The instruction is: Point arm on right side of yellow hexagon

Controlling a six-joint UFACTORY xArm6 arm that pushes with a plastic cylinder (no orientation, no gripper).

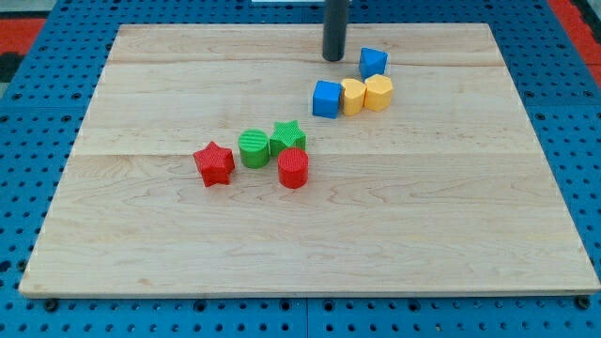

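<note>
The yellow hexagon [378, 92] sits near the view's top, right of centre, on the wooden board [310, 235]. It touches a second yellow block [352, 96] on its left, which touches a blue cube [327, 99]. A second blue block [373, 63] lies just above the hexagon. My tip [333, 58] is at the view's top, up and to the left of the hexagon, left of the upper blue block and apart from every block.
A red star [214, 163], a green cylinder [253, 148], a green star [286, 137] and a red cylinder [293, 168] cluster left of centre. Blue pegboard surrounds the board.
</note>
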